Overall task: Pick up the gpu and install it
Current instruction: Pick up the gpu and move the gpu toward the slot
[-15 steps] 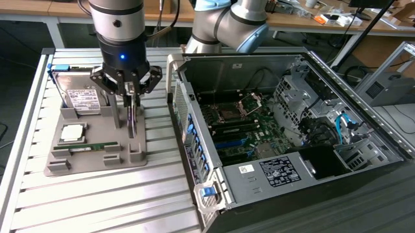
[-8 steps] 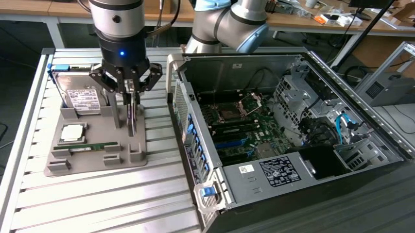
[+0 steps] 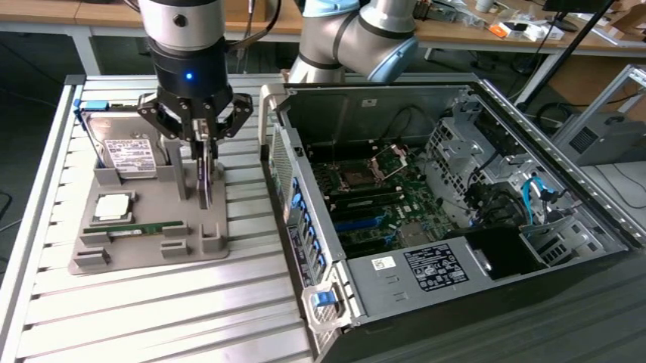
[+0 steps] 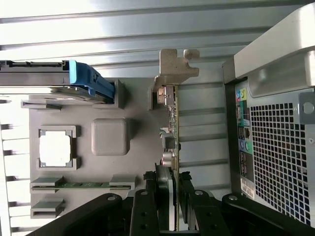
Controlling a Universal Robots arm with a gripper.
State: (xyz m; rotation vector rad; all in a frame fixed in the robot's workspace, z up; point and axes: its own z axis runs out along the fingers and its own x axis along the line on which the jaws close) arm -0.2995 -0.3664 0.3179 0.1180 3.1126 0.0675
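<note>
The gpu [image 3: 205, 181], a thin dark card, stands on edge over the grey parts holder [image 3: 141, 259], between the hard drive and the computer case. In the wrist view the gpu [image 4: 171, 128] runs edge-on, ending in its grey metal bracket [image 4: 174, 64]. My gripper [image 3: 205, 140] comes straight down on it, black fingers [image 4: 187, 196] pressed on both faces of the card's upper edge, so my gripper [image 4: 173, 201] is shut on it. Whether the card's lower edge still sits in the holder I cannot tell.
The holder [image 4: 74, 114] also carries a silver hard drive [image 3: 126, 151] in a blue caddy [image 4: 93, 83], a square processor [image 3: 111, 206] and a green memory stick [image 3: 147, 227]. The open computer case [image 3: 444, 197] lies on the exterior view's right, motherboard [image 3: 368, 204] exposed. Everything rests on a slatted metal table [image 3: 151, 318].
</note>
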